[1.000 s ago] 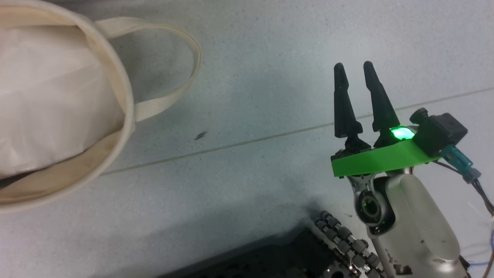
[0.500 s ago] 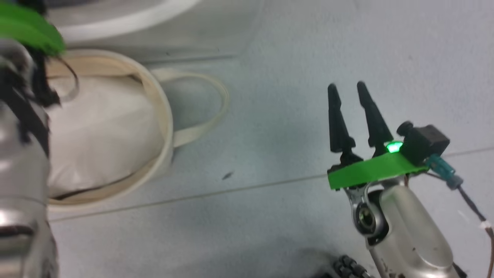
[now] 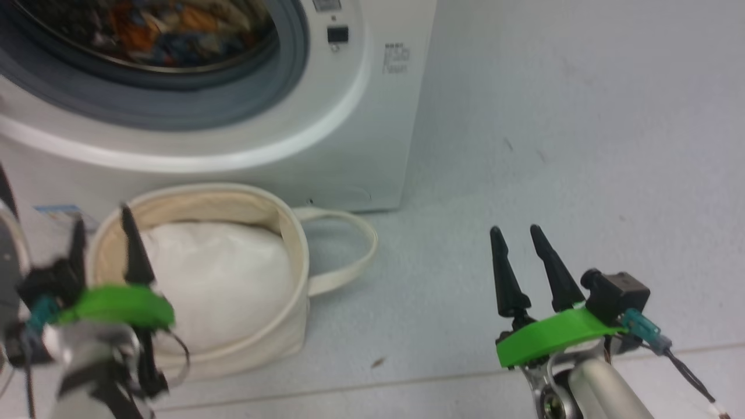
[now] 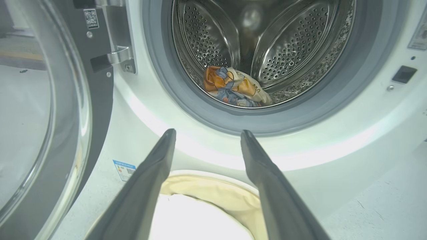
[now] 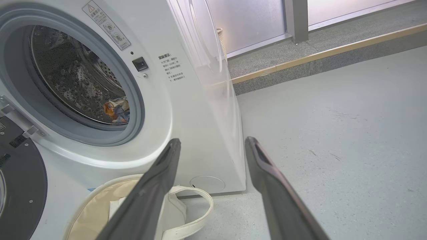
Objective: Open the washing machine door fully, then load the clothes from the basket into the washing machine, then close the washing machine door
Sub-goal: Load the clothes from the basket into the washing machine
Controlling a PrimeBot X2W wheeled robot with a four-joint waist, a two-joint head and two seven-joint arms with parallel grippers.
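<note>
Head view: washing machine (image 3: 372, 145) top left, clothes (image 3: 169, 23) lying inside past the grey seal (image 3: 273, 87), so I read loading as done and door-closing as the step in hand. Basket (image 3: 291, 244) sits on the floor (image 3: 553, 145) just in front of the machine's front panel. The white liner (image 3: 221, 273) shows in it, no patterned fabric on top. Left gripper (image 3: 100, 217) is blurred over the basket's left rim, fingers spread, nothing in them. Right gripper (image 3: 514, 230) hangs over bare floor well right of the basket, wide and empty. Left wrist view: washing machine door (image 4: 96, 110) swung out on the left, hinge (image 4: 116, 56) in sight. The garment sits low in the drum (image 4: 287, 46), behind the lip, and the seal looks free of fabric. Right wrist view: latch socket (image 5: 140, 64) right of the mouth is unobstructed. Plan: left arm takes it, since the door's on its side. Lift clear of the basket, get behind the black rim at the edge far from the hinge, push with finger flats along the arc, no pinching. Can't tell whether the door's bottom edge clears the basket, so go slow. Finish with a firm press at the latch side.
</note>
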